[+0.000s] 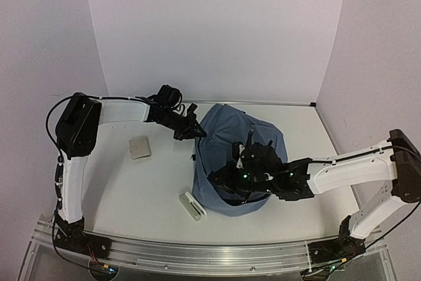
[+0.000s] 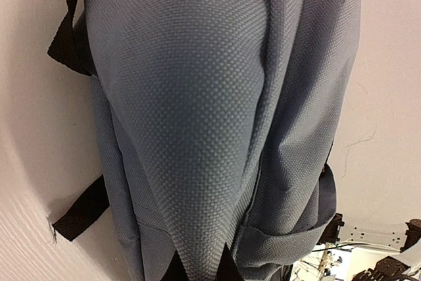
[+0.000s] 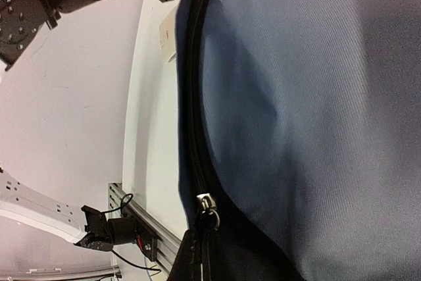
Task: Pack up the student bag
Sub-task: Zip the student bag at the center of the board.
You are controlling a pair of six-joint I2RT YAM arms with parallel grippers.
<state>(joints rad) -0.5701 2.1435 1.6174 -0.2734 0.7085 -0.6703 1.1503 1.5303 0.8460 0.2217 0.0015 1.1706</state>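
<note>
The student bag (image 1: 240,153), a large slate-blue fabric backpack, lies in the middle of the table. My left gripper (image 1: 193,129) is at its far left edge. In the left wrist view its black fingertips (image 2: 227,266) pinch a raised fold of the bag's cloth (image 2: 197,129), and the gripper (image 2: 199,271) is shut on it. My right gripper (image 1: 231,179) sits over the bag's near side. In the right wrist view the black zipper (image 3: 195,97) runs down to a metal slider (image 3: 206,202), whose pull disappears into the shut gripper (image 3: 205,258).
A small beige block (image 1: 139,147) lies left of the bag. A white oblong item (image 1: 192,205) rests by the bag's near left corner. An aluminium rail (image 1: 197,251) runs along the near table edge. White backdrop walls close in the back and sides.
</note>
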